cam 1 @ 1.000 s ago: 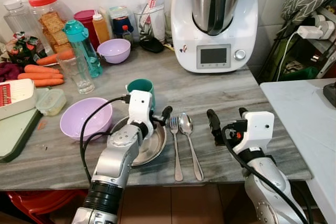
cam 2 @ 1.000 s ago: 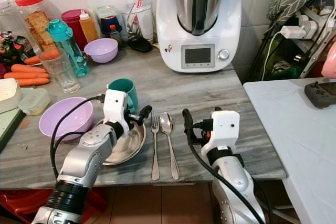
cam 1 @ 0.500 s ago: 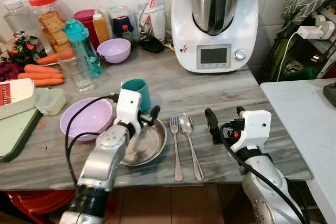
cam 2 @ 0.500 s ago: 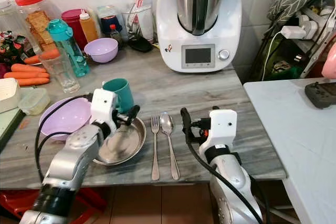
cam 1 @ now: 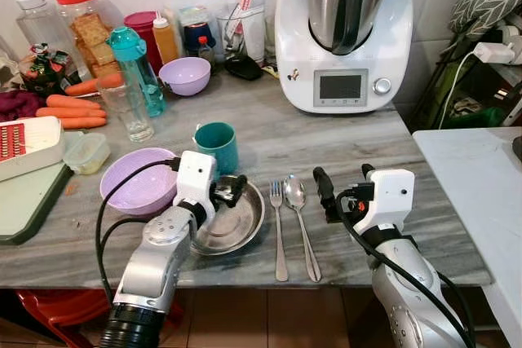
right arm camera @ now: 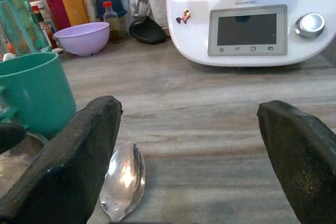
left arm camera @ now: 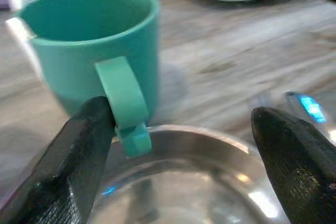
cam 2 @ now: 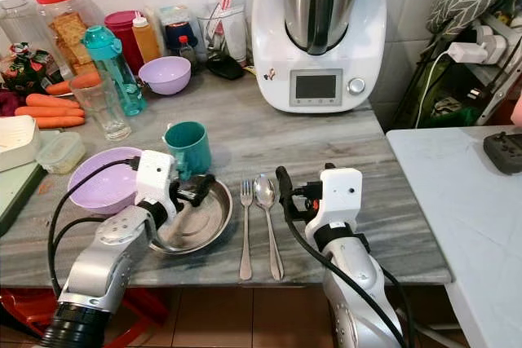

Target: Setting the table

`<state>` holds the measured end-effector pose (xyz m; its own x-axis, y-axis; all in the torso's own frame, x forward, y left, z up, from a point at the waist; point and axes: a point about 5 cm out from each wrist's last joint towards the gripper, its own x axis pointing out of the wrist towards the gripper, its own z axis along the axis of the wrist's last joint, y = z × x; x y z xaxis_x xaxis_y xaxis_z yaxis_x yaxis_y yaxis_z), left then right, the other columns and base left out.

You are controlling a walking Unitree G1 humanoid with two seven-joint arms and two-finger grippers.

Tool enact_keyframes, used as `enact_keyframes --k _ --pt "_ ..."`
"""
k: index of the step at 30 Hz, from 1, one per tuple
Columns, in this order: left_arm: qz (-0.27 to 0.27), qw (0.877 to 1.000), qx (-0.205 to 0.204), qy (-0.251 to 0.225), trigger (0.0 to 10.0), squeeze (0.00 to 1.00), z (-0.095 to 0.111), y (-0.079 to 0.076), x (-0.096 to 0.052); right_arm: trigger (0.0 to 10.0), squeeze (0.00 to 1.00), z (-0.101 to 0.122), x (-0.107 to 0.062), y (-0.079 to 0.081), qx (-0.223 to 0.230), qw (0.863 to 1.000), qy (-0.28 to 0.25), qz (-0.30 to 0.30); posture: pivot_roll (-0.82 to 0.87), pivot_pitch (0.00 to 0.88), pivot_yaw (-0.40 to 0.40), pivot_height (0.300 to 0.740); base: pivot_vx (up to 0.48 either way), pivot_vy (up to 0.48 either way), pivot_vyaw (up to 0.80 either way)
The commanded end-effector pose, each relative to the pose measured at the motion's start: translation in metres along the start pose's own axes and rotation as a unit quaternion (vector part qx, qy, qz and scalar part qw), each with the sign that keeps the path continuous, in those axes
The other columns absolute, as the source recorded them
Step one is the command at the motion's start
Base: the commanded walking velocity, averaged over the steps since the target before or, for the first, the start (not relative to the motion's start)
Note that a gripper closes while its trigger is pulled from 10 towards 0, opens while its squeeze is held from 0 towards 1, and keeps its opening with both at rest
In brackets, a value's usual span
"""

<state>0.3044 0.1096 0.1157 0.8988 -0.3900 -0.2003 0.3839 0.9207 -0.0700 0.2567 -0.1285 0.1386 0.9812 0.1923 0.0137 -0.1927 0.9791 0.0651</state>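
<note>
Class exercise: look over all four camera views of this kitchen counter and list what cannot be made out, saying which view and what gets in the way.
- Steel plate: its near-left part is covered by the left pincer and arm in the eye views.
- Teal mug: its base is hidden behind the plate rim in the left wrist view.
- Spoon: its handle is cut off by the edge of the right wrist view.
- Jar labels: too small to read.

The steel plate (cam 1: 238,222) was polished and mirror-bright — so were the fork (cam 1: 278,230) and spoon (cam 1: 298,216). The teal mug (left arm camera: 89,51) looked smooth and matt, the counter (cam 1: 342,144) grey, veined stone, and the gripper fingers (left arm camera: 79,166) — black, finely rough
</note>
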Motion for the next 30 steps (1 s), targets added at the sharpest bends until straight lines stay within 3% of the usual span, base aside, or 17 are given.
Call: enact_keyframes --k 1,2,7,11,30 --pt "-0.019 1.0 0.001 -0.006 10.0 0.0 0.006 -0.005 0.0 10.0 0.0 0.003 0.002 0.002 0.0 1.0 -0.007 0.006 -0.08 0.0 0.068 0.74 0.0 0.0 0.0" --pt "-0.039 0.999 -0.007 -0.013 10.0 0.0 0.01 -0.012 0.002 10.0 0.0 0.003 0.003 0.003 0.0 1.0 -0.008 0.005 -0.08 0.0 0.069 0.74 0.0 0.0 0.0" --pt "-0.048 0.999 -0.007 -0.014 10.0 0.0 0.011 -0.015 0.003 10.0 0.0 0.003 0.003 0.003 0.0 1.0 -0.008 0.005 -0.08 0.0 0.07 0.74 0.0 0.0 0.0" --pt "-0.101 0.995 -0.011 -0.021 10.0 0.0 0.015 -0.036 0.01 10.0 0.0 0.002 0.003 0.004 0.002 1.0 -0.008 0.003 -0.08 0.0 0.074 0.74 0.0 0.0 0.0" --pt "-0.101 0.995 -0.011 -0.021 10.0 0.0 0.015 -0.036 0.01 10.0 0.0 0.002 0.003 0.004 0.002 1.0 -0.008 0.003 -0.08 0.0 0.074 0.74 0.0 0.0 0.0"
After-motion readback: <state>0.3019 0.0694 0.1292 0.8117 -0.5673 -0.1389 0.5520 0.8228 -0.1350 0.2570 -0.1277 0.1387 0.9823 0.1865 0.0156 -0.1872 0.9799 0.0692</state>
